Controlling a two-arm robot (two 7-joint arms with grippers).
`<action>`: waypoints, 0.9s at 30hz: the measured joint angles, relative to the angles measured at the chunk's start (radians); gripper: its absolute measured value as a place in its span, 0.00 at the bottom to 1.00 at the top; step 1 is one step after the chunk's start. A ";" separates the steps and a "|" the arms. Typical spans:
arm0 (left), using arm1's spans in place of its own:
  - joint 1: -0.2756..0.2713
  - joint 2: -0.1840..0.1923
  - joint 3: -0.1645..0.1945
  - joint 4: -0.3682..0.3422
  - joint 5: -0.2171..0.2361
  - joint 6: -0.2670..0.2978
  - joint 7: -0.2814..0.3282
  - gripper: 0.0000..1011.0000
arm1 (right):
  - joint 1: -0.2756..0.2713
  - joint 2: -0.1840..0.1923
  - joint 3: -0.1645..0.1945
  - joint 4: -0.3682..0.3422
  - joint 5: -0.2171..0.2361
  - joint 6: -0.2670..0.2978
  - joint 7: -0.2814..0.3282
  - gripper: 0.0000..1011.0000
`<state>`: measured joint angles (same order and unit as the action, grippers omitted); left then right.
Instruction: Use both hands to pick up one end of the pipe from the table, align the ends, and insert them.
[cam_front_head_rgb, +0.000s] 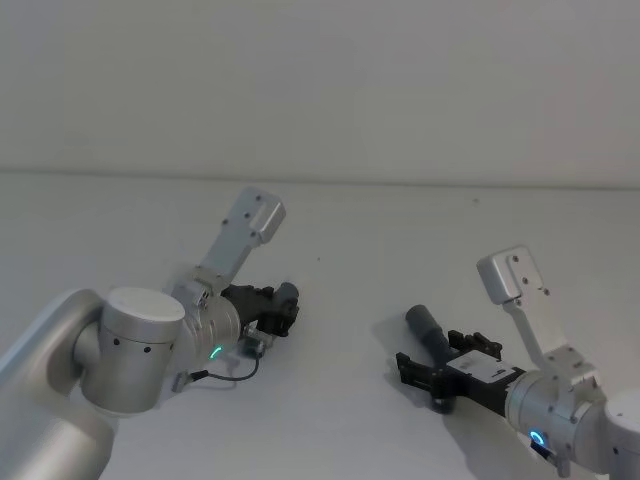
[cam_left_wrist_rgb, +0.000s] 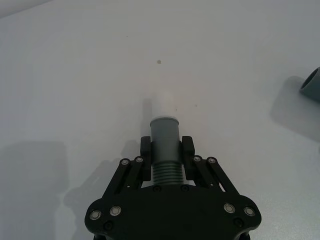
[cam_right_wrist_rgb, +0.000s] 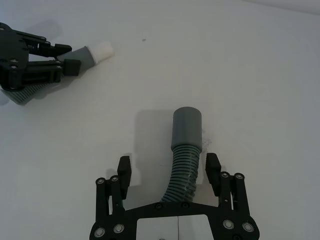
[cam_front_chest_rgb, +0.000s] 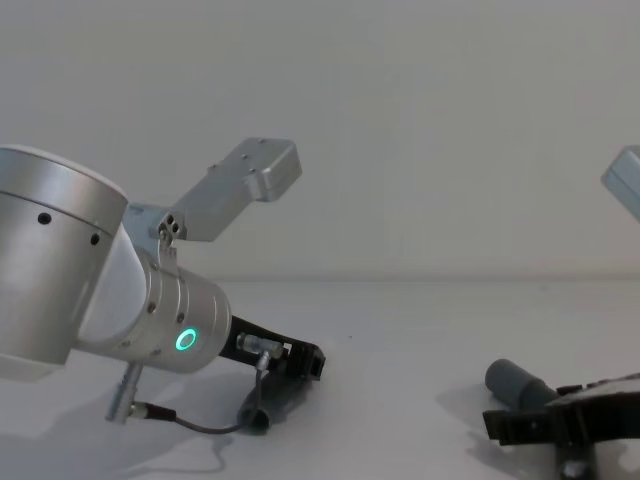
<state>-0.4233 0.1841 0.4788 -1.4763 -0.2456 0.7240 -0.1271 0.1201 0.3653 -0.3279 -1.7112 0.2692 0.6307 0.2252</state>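
Observation:
My left gripper (cam_left_wrist_rgb: 166, 150) is shut on the shorter pipe piece (cam_left_wrist_rgb: 165, 167), its fingers (cam_left_wrist_rgb: 146, 150) clamping the narrow grey cuff (cam_left_wrist_rgb: 164, 132) with the whitish tip (cam_left_wrist_rgb: 162, 102). In the head view this left gripper (cam_front_head_rgb: 285, 310) sits low over the white table (cam_front_head_rgb: 350, 240). My right gripper (cam_right_wrist_rgb: 168, 170) is open, one finger on each side of the longer curved pipe piece (cam_right_wrist_rgb: 185, 167) without touching it. The wide grey cuff (cam_right_wrist_rgb: 187, 127) of that piece points forward; the same cuff (cam_front_head_rgb: 425, 325) lies ahead of the right gripper (cam_front_head_rgb: 445, 352).
A plain wall rises behind the table's far edge (cam_front_head_rgb: 320, 180). A small dark speck (cam_left_wrist_rgb: 159, 62) marks the table ahead of the left gripper. A thin cable (cam_front_head_rgb: 225, 375) loops beside the left wrist. About a gripper's length of bare table separates the two pipe pieces.

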 joint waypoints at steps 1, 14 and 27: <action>0.000 0.000 0.000 0.000 0.000 0.000 0.000 0.34 | 0.001 -0.001 -0.001 0.001 -0.001 0.000 0.000 0.90; 0.000 0.000 0.000 0.000 0.000 0.000 0.000 0.34 | 0.004 -0.004 -0.002 0.009 -0.006 0.000 0.001 0.51; 0.000 0.000 0.000 0.000 0.000 0.000 0.000 0.34 | 0.005 -0.006 -0.003 0.011 -0.008 0.000 0.002 0.29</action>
<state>-0.4232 0.1841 0.4788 -1.4762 -0.2456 0.7240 -0.1270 0.1252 0.3597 -0.3311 -1.7000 0.2616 0.6308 0.2268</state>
